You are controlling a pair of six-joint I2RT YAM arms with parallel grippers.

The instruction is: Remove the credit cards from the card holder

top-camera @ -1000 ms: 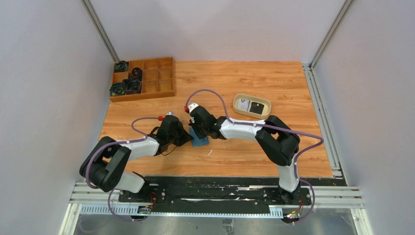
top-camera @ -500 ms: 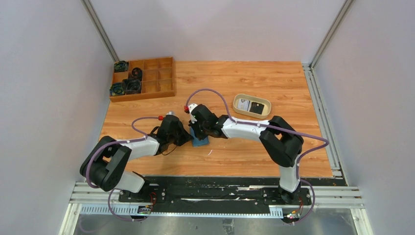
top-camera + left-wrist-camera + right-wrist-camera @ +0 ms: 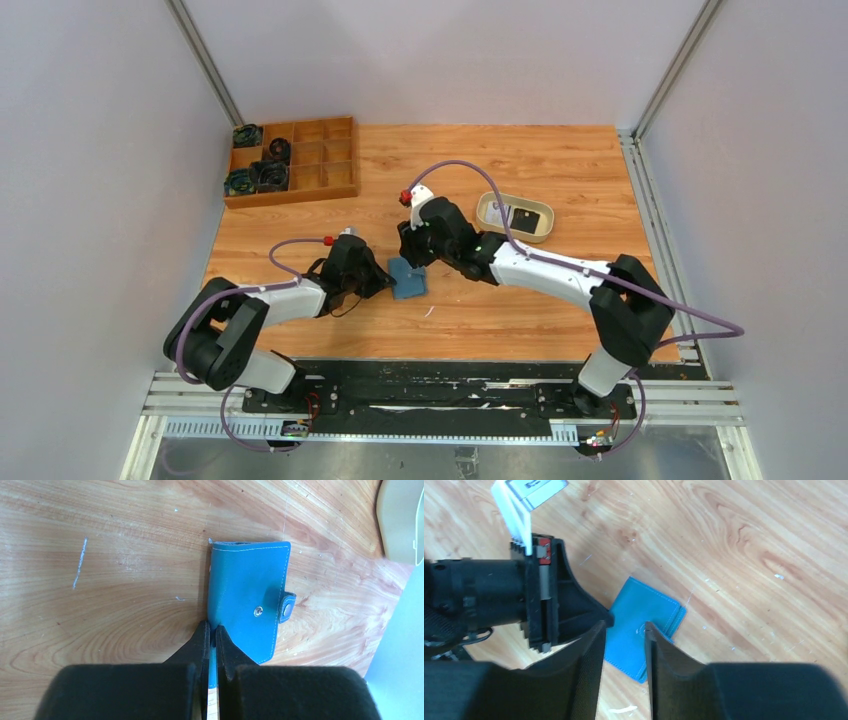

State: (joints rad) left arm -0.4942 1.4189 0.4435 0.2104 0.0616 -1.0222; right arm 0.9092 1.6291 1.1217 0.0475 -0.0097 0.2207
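Observation:
The teal-blue card holder (image 3: 409, 280) lies folded shut and flat on the wooden table. It also shows in the left wrist view (image 3: 247, 592), its snap tab loose at the right edge, and in the right wrist view (image 3: 659, 611). My left gripper (image 3: 386, 280) is shut on the holder's left edge (image 3: 210, 631). My right gripper (image 3: 412, 254) hangs just above the holder, open and empty (image 3: 624, 626). No card shows in the holder. Two cards, one white and one black (image 3: 527, 221), lie in the cream oval tray (image 3: 487, 204).
A wooden compartment box (image 3: 318, 160) with black coiled items stands at the back left. The cream tray's corner shows in the left wrist view (image 3: 400, 520). Grey walls and metal rails border the table on the sides.
My right gripper has lifted off the card holder; the holder is now uncovered. My left gripper has kept its hold and not moved.

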